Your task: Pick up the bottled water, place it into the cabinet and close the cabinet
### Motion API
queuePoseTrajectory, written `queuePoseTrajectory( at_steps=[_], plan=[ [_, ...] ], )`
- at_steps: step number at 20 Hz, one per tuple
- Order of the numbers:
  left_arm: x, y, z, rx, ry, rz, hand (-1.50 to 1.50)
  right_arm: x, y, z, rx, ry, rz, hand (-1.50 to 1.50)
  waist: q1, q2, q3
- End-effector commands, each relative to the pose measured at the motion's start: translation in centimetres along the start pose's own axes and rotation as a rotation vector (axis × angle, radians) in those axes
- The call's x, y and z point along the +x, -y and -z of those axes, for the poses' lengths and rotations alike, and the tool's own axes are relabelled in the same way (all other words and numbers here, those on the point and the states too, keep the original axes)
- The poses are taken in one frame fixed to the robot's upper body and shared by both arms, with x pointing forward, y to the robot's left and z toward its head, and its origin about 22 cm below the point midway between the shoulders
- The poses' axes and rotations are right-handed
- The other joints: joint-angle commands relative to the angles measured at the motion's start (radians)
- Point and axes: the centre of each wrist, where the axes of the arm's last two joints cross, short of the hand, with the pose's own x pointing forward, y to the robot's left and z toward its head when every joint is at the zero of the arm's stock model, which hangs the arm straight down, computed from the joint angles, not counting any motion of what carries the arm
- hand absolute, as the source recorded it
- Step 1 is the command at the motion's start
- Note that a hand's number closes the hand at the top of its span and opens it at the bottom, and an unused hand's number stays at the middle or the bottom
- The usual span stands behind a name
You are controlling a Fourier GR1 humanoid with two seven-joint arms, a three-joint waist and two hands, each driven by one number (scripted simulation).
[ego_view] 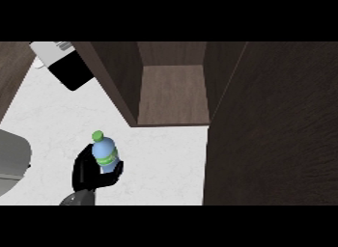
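- Bottle (105,152) of water, pale blue with a green cap and a green band, stands upright in the left hand (90,173), cap pointing away from the wrist.
- The left hand's black fingers (81,166) curl round the lower part of the bottle on its left side, with the thumb on the right side, so the bottom of the bottle is hidden and only the upper half shows above the hand.
- The grey forearm (76,198) enters from the lower edge, directly below the hand.
- White counter (164,159) lies under and around the hand.
- Cabinet (173,91) sits above and to the right of the hand, well apart from the bottle; its inside shows a bare brown wooden shelf between dark side walls.
- The cabinet door (279,125), dark brown, stands open to the right of the hand and fills the right side of the view.
- A black and white appliance (66,67) lies above the hand, to the left of the cabinet.
- A grey rounded object (4,164) sits to the left of the hand at the view's edge; what it is cannot be told.
- The right hand does not show.
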Motion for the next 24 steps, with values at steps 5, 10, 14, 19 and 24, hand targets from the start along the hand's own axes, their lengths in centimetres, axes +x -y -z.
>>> queuePoseTrajectory(
  at_steps=[5, 10, 14, 19, 24],
  plan=[
    [0.3, 3.4, 0.5, -0.182, -0.046, -0.079, 1.5, 1.7, 0.2, -0.1, -0.012, 0.018, 0.0, -1.5, 0.012, -0.002, -0.006],
    [1.8, 6.2, 1.1, -0.206, -0.052, -0.105, 1.5, 1.8, 0.2, -0.5, -0.036, 0.002, 0.017, -1.5, 0.017, -0.005, -0.005],
    [3.0, 10.4, 3.3, -0.246, -0.052, -0.105, 1.5, 1.3, -1.2, 0.9, 0.003, 0.031, 0.01, -1.5, 0.017, 0.0, -0.007],
    [6.2, 14.4, 6.5, -0.259, -0.048, -0.049, 1.5, 1.8, -0.7, 0.4, -0.019, 0.018, 0.024, -1.5, 0.005, 0.0, -0.007],
    [7.9, 17.5, 7.6, -0.286, 0.031, 0.063, 1.5, 1.0, -0.3, 0.6, -0.024, 0.022, 0.022, -1.5, 0.005, 0.001, -0.007]
  ],
)
